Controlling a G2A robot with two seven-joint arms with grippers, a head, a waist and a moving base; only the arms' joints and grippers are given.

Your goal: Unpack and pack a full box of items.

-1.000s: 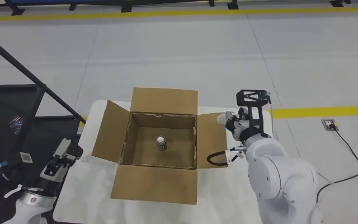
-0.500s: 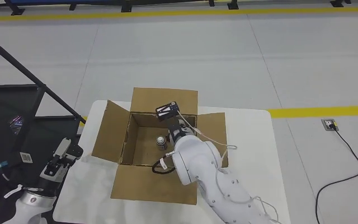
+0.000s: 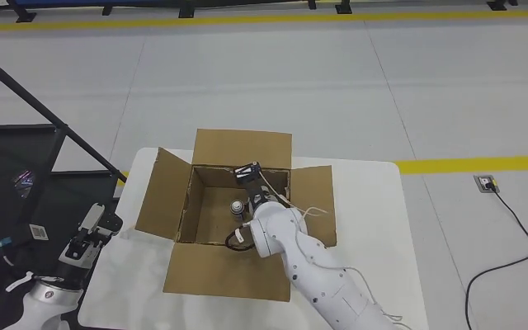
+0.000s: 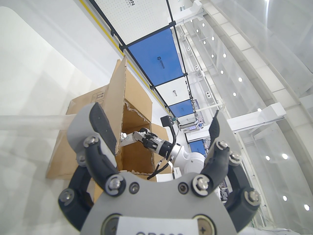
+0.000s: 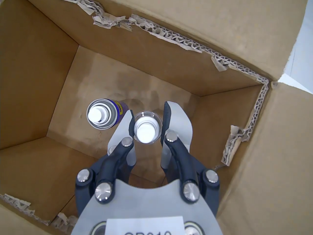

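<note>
- As the right arm has swung in from the surface's [image 3: 379, 206] right side, the white-capped bottle [image 5: 147, 129] now hangs inside the open box [image 5: 171, 13], just beside the upright spray can [image 5: 101, 117].
- The right jaws clamp its top: packing, likely.
- The left jaws gape empty, off the surface's left.
</note>
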